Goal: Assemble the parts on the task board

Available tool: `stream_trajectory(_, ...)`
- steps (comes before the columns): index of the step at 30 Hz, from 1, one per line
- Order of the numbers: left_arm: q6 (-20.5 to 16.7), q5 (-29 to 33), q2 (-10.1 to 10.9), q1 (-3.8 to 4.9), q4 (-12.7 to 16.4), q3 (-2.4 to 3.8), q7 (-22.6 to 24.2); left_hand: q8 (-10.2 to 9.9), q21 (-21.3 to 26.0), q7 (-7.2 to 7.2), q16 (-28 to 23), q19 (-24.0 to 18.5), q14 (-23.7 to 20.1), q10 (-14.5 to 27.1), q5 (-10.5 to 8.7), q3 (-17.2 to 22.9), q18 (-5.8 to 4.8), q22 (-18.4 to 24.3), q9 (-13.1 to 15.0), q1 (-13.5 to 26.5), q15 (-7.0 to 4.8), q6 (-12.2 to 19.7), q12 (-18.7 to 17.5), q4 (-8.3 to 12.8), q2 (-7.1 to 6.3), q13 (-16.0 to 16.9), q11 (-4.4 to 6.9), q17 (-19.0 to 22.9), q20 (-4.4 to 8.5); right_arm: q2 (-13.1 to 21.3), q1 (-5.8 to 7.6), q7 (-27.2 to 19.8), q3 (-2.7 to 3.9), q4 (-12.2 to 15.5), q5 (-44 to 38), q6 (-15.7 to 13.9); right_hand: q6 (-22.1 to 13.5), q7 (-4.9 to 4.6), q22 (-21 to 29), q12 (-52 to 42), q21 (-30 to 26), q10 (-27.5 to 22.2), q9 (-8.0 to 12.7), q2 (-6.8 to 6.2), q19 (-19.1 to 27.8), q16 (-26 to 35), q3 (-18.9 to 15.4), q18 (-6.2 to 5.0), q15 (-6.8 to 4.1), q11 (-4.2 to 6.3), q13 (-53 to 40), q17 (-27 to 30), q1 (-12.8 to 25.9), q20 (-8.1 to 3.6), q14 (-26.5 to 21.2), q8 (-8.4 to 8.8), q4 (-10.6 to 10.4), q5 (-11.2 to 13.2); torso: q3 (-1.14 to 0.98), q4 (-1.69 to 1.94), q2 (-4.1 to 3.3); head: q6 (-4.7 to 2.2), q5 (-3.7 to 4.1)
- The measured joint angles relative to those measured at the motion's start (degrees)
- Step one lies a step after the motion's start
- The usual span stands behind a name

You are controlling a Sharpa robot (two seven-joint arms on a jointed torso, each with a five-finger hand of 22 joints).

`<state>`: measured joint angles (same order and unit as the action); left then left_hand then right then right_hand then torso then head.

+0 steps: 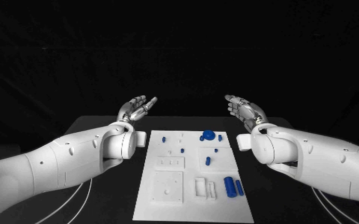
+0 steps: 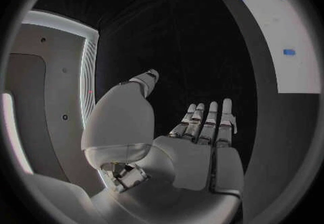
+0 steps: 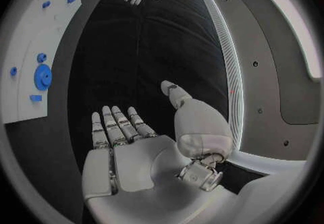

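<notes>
I see the board [image 1: 193, 182] mid-table with blue parts [image 1: 230, 186] on it. My left hand [image 1: 137, 108] and right hand [image 1: 244, 109] hover beyond its far corners, palms facing inward, fingers spread, holding nothing.

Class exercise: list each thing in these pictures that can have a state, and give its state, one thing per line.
left hand: open, fingers apart, raised beside the board, holding nothing.
right hand: open, fingers apart, raised beside the board, holding nothing.
task board: lying flat on the table between the arms, untouched.
blue parts: lying or standing on the board, none held.
</notes>
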<state>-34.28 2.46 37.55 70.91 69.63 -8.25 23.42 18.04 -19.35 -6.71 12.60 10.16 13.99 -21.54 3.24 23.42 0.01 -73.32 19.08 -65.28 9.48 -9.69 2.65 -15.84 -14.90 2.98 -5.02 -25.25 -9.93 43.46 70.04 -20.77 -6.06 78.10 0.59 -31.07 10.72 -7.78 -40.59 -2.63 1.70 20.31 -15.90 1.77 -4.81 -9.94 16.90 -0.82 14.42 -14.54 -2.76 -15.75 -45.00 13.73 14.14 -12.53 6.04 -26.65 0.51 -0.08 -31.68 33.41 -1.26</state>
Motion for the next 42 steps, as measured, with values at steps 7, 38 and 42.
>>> stream_trajectory(7, 6.06, 1.23, -1.99, 2.92, -5.70, -1.98, -2.95, 0.66, -0.82, -0.15, 0.67, 0.51, 0.41, -0.83, 0.07, 0.92, 0.01, -1.63, 0.84, -2.41, 0.42, -0.55, 0.22, -0.48, -0.62, 0.15, -0.16, -1.02, -0.51, -0.52, 4.32, 6.24, -2.38, -5.33, -0.13, 10.51, 0.62, -0.07, -1.12, -0.23, 0.23, 1.61, -0.82, -0.33, 0.00, -0.85, 0.61, 0.00, 0.63, -0.33, -0.18, -0.99, -1.61, 0.00, 0.63, -0.69, 1.75, -0.20, 0.00, 0.00, 0.00, -0.01, -0.01)
stream_trajectory(38, 19.95, -10.63, 6.37, 4.54, 5.39, -2.10, -7.91, 11.84, -16.81, 0.95, 32.56, 41.05, 48.83, -48.68, 2.45, 0.82, 6.54, -1.62, 14.20, -8.63, -10.99, -42.20, 27.97, 22.34, 11.29, 19.31, 4.53, -16.61, 12.85, -2.46, 6.15, 11.37, -3.10, -12.04, -45.81, 15.75, 36.49, -1.79, -29.16, -12.00, 11.30, 51.50, -11.61, -7.09, -50.60, -23.58, 21.07, -13.84, -13.93, 10.58, -10.67, -19.43, -19.81, -4.17, 53.17, -13.20, 10.48, 16.43, 0.07, -0.13, -0.48, -0.50, -0.49)
stream_trajectory(42, 21.74, -11.64, 8.80, 5.24, 9.19, -2.12, -7.95, 8.91, -17.25, -0.53, 33.28, 41.56, 49.13, -46.41, 2.02, 2.07, 5.65, -1.62, 14.28, -4.62, -11.28, -40.14, 25.87, 22.88, 9.93, 19.12, 3.41, -16.74, 13.97, -3.26, 7.09, 11.47, -3.12, -11.91, -53.12, 16.22, 37.97, -1.14, -29.43, -12.00, 13.98, 53.47, -11.75, -7.36, -57.78, -27.14, 20.12, -13.84, -16.80, 11.49, -12.53, -22.59, -20.05, -7.18, 58.19, -12.42, 10.58, 16.66, 0.15, -0.32, -1.08, -0.82, -0.54)
